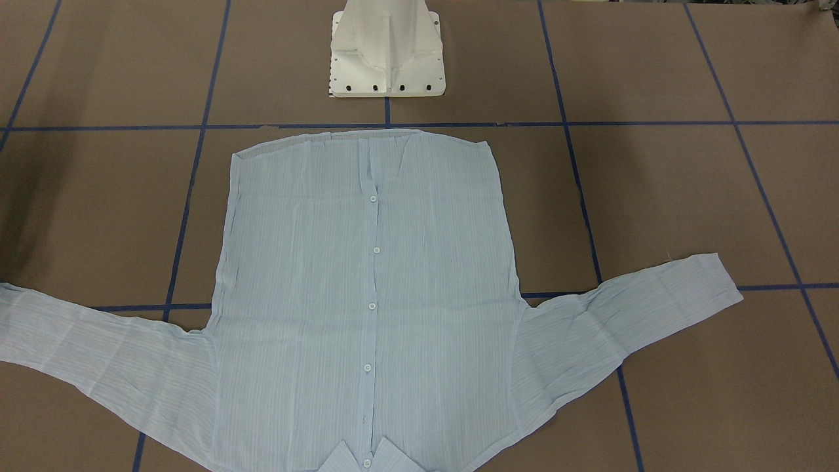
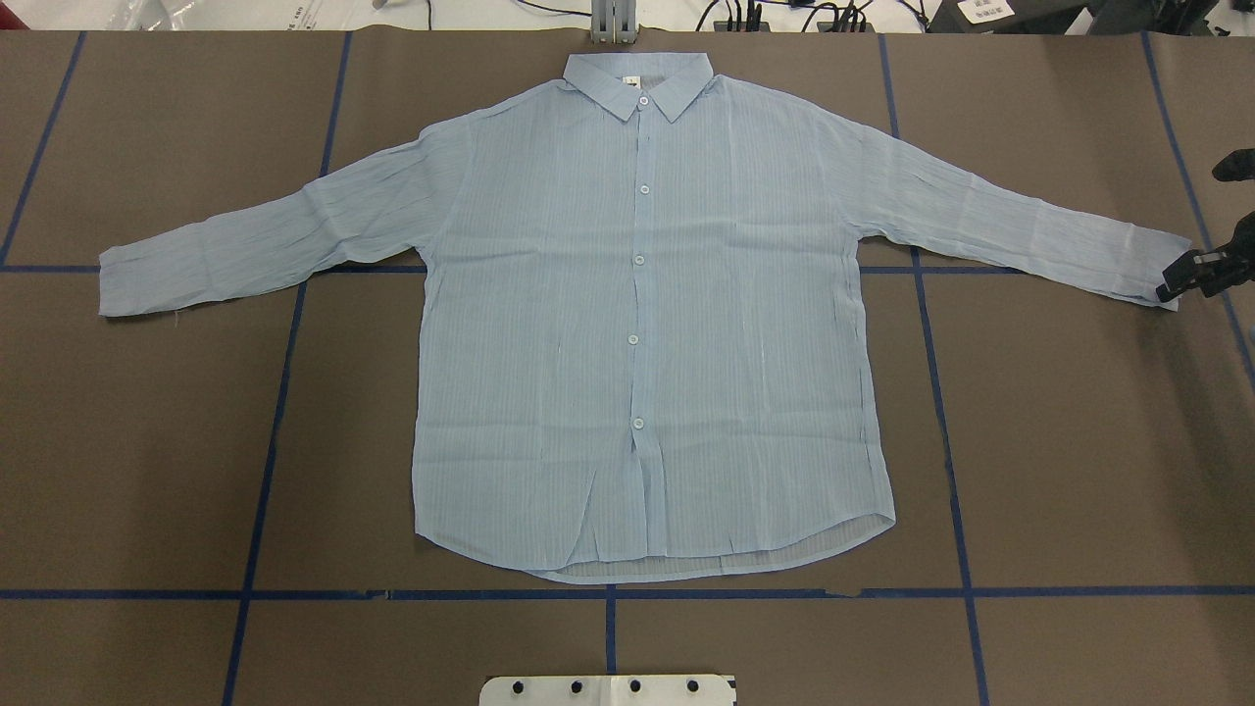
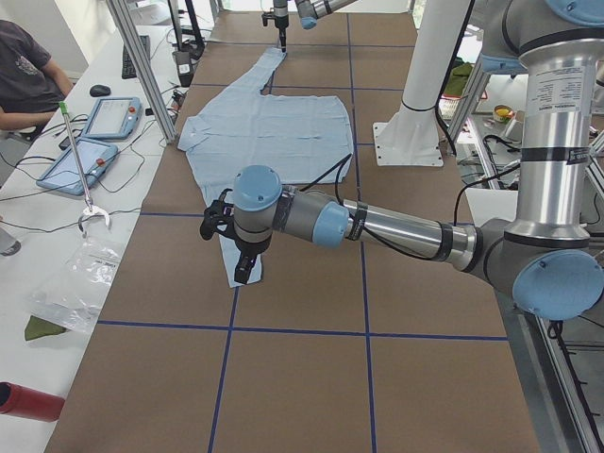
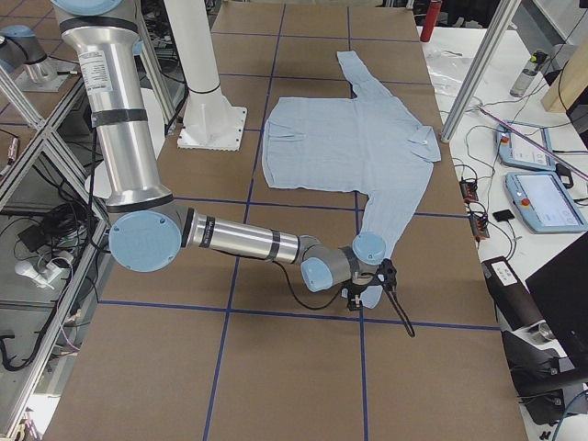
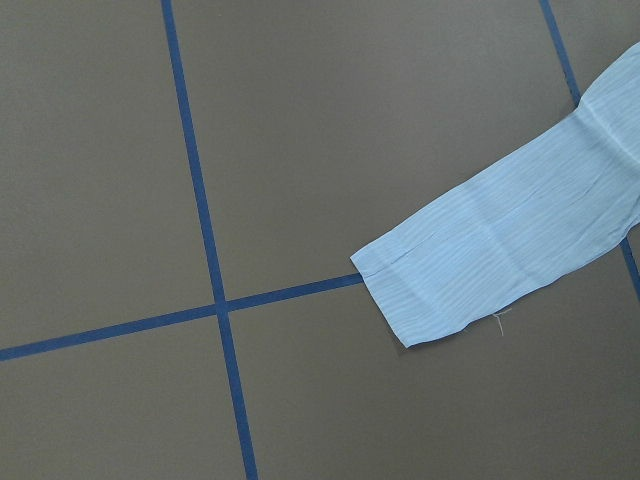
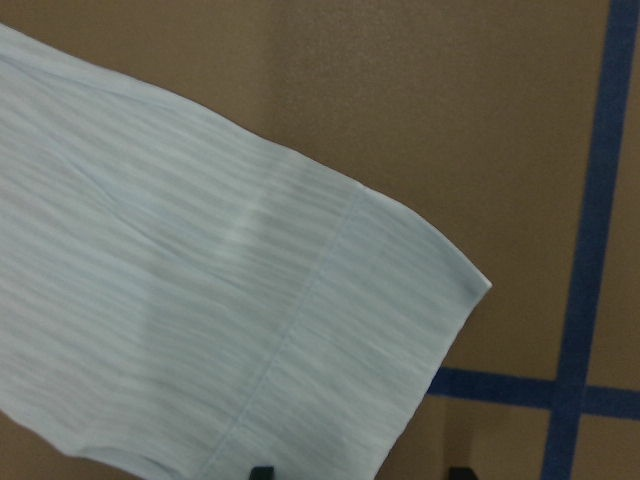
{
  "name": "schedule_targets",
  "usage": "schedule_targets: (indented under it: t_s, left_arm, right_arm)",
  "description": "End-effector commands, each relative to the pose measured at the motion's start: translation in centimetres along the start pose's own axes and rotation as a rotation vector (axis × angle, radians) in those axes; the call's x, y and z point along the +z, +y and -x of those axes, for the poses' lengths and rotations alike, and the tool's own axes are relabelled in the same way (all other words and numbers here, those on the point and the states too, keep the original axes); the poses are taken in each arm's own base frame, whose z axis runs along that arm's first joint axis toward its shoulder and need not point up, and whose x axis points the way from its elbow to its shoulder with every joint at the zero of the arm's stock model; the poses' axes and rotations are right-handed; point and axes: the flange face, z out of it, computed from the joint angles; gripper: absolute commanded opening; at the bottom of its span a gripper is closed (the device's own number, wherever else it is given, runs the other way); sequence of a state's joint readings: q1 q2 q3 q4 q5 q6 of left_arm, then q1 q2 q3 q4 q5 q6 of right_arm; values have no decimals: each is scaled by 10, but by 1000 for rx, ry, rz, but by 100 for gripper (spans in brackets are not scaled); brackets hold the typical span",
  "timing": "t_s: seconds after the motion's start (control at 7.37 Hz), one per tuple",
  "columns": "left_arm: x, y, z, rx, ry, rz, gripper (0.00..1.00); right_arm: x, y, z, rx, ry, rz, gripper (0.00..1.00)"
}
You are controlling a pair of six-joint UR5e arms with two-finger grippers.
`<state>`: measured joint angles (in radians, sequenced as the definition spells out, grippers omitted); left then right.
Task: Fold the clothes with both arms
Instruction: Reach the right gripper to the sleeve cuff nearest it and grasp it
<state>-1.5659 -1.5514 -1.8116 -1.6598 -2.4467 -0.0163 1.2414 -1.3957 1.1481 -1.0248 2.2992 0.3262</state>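
Note:
The pale blue striped shirt [image 2: 642, 324] lies flat on the brown table, buttons up, collar [image 2: 637, 83] at the far side and both sleeves spread out. My right gripper [image 2: 1177, 284] is at the right sleeve's cuff [image 6: 380, 330]. Its two fingertips [image 6: 262, 471] show apart at the bottom of the right wrist view, so it is open. My left gripper [image 3: 243, 272] hangs above the left sleeve's cuff [image 5: 430, 290]; it shows only in the exterior left view, and it is open.
The white pedestal base [image 1: 387, 59] stands just behind the shirt's hem. Blue tape lines [image 2: 265, 441] grid the table. A bench with tablets [image 3: 113, 118] and a seated person [image 3: 28, 75] runs along the far edge, with an aluminium post [image 4: 478, 64].

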Motion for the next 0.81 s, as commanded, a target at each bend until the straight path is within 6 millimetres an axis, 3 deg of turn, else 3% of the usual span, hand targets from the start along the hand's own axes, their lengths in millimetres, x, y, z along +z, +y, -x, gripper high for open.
schedule_targets:
  t_s: [0.0, 0.14, 0.54, 0.68]
  left_arm:
    - [-2, -5, -2, 5, 0, -5, 100]
    - [-2, -5, -2, 5, 0, -5, 100]
    - [-2, -5, -2, 3, 0, -5, 100]
    - [-1, -5, -3, 4, 0, -4, 100]
  right_arm:
    - [9, 1, 6, -9, 6, 15, 66]
    - [9, 1, 7, -13, 5, 15, 65]
    - [7, -1, 10, -23, 3, 11, 35]
    - [2, -7, 17, -35, -3, 1, 33]
